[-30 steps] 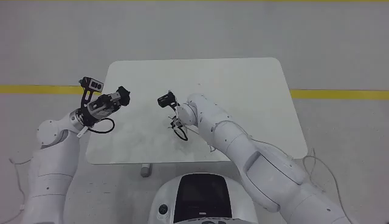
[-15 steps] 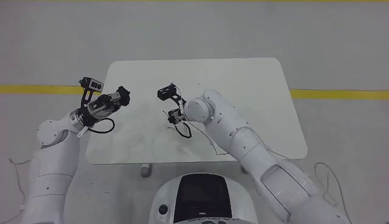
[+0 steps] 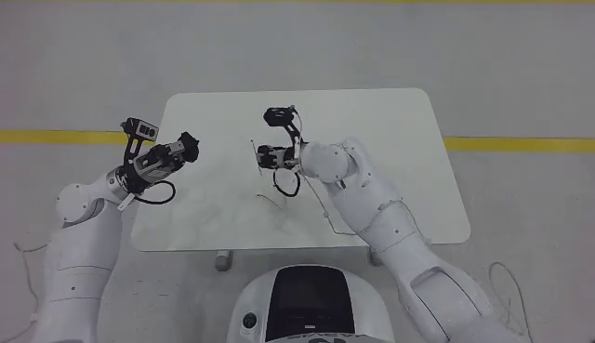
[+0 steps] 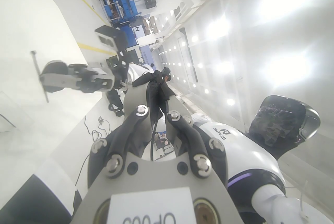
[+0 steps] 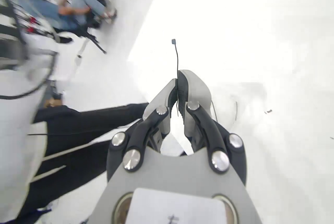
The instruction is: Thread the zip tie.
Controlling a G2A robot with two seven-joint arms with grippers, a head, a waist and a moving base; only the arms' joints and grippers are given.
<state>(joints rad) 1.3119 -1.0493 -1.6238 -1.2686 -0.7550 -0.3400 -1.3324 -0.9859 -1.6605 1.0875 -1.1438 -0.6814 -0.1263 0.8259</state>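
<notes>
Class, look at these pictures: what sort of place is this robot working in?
Probably a large industrial hall or robotics test floor: a yellow floor line, blue storage racks in the background, and rows of ceiling lights overhead.

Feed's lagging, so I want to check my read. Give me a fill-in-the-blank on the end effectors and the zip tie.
1. The zip tie is pinched by the ___ end effector.
2. That end effector's jaws are ___.
3. The left end effector is near the table's ___ edge.
Missing words: right; shut; left.
</notes>
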